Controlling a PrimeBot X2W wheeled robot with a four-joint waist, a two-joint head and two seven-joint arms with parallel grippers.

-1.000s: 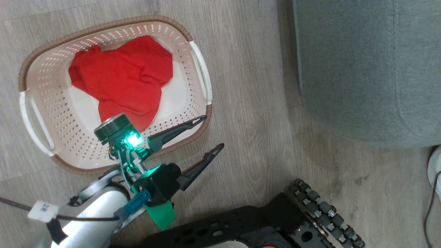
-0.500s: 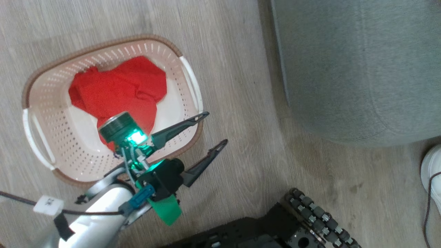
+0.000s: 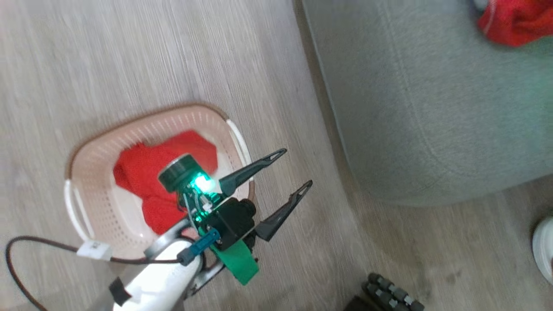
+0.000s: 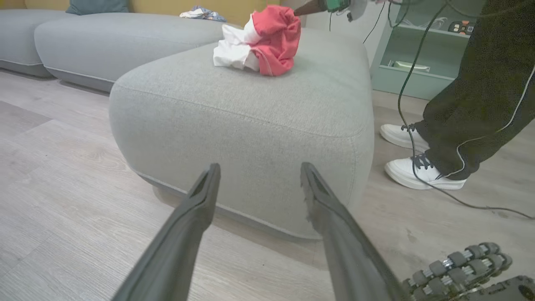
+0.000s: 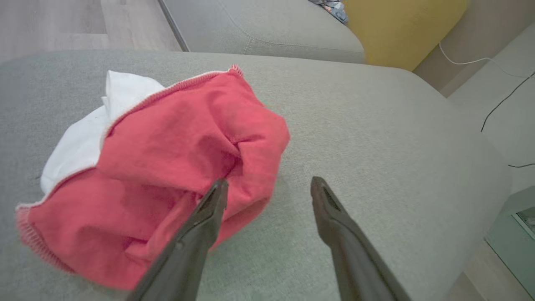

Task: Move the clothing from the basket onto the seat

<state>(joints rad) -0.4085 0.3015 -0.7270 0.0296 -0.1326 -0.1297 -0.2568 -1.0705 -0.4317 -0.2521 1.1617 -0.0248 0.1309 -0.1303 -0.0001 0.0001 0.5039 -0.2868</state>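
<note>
Right gripper hovers, fingers apart, over the red-and-white garment lying loose on the seat, delivered I'd say, while the left gripper, spread and empty, waits at the right rim of the basket, ready for the red garment inside.

My head view is smeared by motion: the floor runs in streaks, and the holes of the basket in the lower left melt together. The green lamp on my wrist flares to a white spot, and a faint green cast lies on the seat at the upper right. My left wrist view is bright, even and soft, with a dim shadow under the seat along the floor; straight lines bow toward its edges. In both wrist views my own fingers blur near the bottom edge, while the clothing reads sharp.
</note>
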